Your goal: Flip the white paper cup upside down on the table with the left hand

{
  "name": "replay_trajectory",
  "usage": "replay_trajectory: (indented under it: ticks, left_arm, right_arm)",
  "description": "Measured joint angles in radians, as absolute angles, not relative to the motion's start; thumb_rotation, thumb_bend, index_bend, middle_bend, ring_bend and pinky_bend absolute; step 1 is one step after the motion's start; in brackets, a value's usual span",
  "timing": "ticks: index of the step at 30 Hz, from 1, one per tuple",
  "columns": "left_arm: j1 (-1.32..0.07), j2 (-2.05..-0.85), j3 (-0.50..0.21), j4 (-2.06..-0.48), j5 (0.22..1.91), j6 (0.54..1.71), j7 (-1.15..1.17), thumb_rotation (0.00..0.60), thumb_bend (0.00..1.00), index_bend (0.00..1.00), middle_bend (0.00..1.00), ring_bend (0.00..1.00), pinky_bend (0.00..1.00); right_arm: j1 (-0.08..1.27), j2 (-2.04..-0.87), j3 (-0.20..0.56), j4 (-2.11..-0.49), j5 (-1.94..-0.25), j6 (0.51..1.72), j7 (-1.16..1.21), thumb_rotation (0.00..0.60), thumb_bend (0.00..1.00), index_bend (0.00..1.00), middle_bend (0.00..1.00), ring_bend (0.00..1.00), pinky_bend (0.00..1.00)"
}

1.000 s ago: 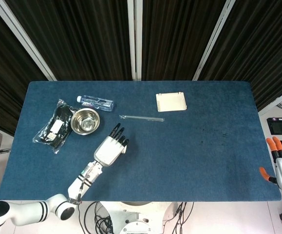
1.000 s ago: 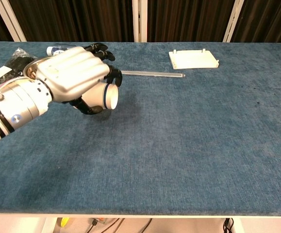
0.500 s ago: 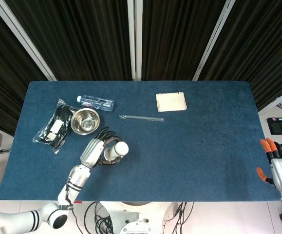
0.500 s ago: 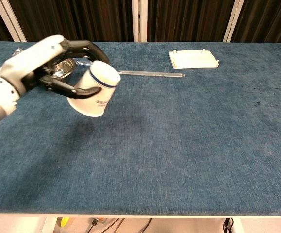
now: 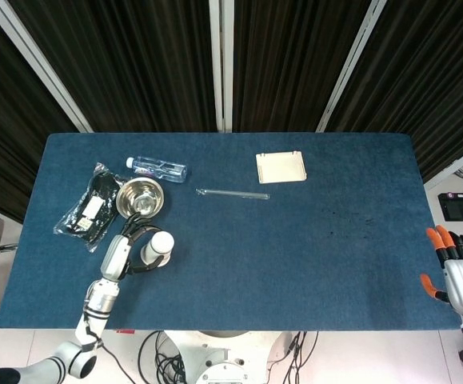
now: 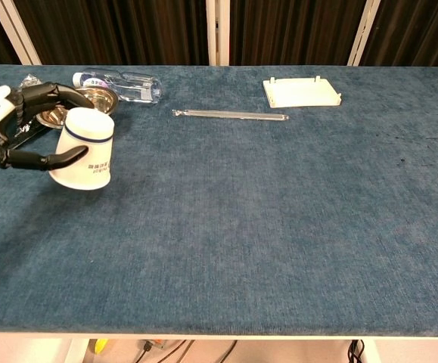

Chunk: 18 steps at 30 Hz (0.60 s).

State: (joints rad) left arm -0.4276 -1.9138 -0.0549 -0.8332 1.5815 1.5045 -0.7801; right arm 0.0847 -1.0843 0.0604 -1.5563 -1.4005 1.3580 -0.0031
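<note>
Your left hand (image 6: 10,128) cradles the white paper cup (image 6: 85,157), already inverted with its rim on or just above the blue table (image 6: 279,227) beside the steel bowl (image 5: 140,198); next, you likely settle it and spread the fingers.

— Where is your white paper cup (image 6: 84,149) now?

— Near the table's (image 6: 279,212) left front part, upside down: you see its closed base on top and the wider mouth toward the blue cloth, tilted slightly.

— What does it look like?

— White, with a dark blue ring near the base and small dark print on the side. Your left robot hand (image 5: 117,254) has dark fingers around it.
</note>
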Motion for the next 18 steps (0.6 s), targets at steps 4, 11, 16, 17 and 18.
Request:
replay_trajectory:
  ticks: [4, 11, 16, 17, 18]
  left_arm:
    - [-0.416, -1.963, -0.049, -0.733, 1.588, 1.522, -0.828, 0.600, 0.24, 0.46, 0.50, 0.18, 0.07]
    - [-0.407, -2.004, -0.027, -0.648, 1.602, 1.524, -0.887, 0.600, 0.23, 0.26, 0.33, 0.12, 0.06]
    - [-0.408, -2.004, -0.016, -0.635, 1.619, 1.542, -0.910, 0.600, 0.23, 0.07, 0.11, 0.06, 0.06]
    - [-0.408, -2.003, -0.015, -0.631, 1.622, 1.550, -0.915, 0.600, 0.23, 0.07, 0.11, 0.06, 0.06]
    - [-0.408, -2.003, -0.014, -0.628, 1.625, 1.556, -0.917, 0.600, 0.23, 0.07, 0.11, 0.06, 0.06]
  right_arm:
    - [0.084, -1.081, 0.060, -1.559, -1.395, 1.355, -0.004, 0.600, 0.30, 0.00, 0.00, 0.00, 0.00]
    - [0.086, -1.081, 0.061, -1.561, -1.391, 1.351, -0.004, 0.600, 0.30, 0.00, 0.00, 0.00, 0.00]
    - [0.085, -1.080, 0.061, -1.564, -1.388, 1.351, -0.008, 0.600, 0.29, 0.00, 0.00, 0.00, 0.00]
    - [0.085, -1.080, 0.060, -1.564, -1.388, 1.351, -0.008, 0.600, 0.30, 0.00, 0.00, 0.00, 0.00]
    - [0.085, -1.079, 0.060, -1.564, -1.388, 1.350, -0.008, 0.600, 0.29, 0.00, 0.00, 0.00, 0.00]
